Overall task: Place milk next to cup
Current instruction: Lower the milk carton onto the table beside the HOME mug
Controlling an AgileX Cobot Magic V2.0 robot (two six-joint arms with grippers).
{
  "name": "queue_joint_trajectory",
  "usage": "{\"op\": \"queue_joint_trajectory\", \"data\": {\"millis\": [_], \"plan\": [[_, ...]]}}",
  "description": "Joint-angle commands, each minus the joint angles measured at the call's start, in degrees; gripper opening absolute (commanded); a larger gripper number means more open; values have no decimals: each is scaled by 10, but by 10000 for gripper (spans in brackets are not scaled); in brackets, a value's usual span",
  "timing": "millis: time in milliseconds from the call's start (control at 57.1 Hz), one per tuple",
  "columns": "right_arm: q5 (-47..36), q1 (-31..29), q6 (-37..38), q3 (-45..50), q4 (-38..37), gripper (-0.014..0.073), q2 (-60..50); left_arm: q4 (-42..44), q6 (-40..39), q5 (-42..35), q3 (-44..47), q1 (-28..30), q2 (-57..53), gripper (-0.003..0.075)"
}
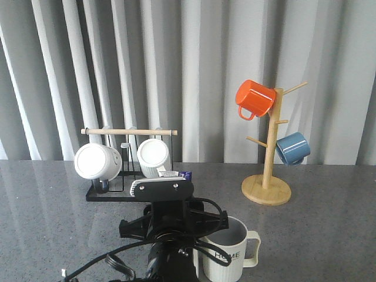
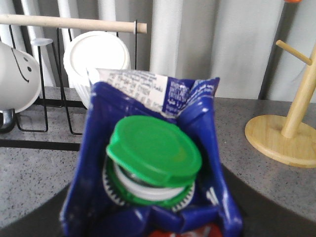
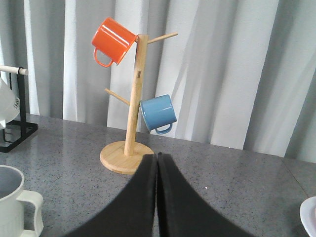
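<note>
The left gripper (image 1: pixel 167 197) gripped the milk (image 2: pixel 153 158) by its upper body, keeping it upright for set-down near the bench's front edge, just beside the cup (image 1: pixel 226 252). The right gripper (image 3: pixel 156 197) was closed on nothing, parked clear of the mug tree (image 3: pixel 132 98).

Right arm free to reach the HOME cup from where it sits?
Probably yes. In the right wrist view the cup sits just off the shut right gripper with bare table between; the mug tree stands farther back.
</note>
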Motion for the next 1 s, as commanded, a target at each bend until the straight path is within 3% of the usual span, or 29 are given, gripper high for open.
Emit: {"op": "queue_joint_trajectory", "data": {"millis": [0,193,981], "plan": [[-40,-5,-3,-13,-3,-6,-1,41,-48,-35,4,0,-29,20],[-40,-5,-3,-13,-3,-6,-1,93,-54,-39,39,0,-29,20],[-40,-5,-3,-13,-3,-6,-1,82,-47,-52,42,0,-29,20]]}}
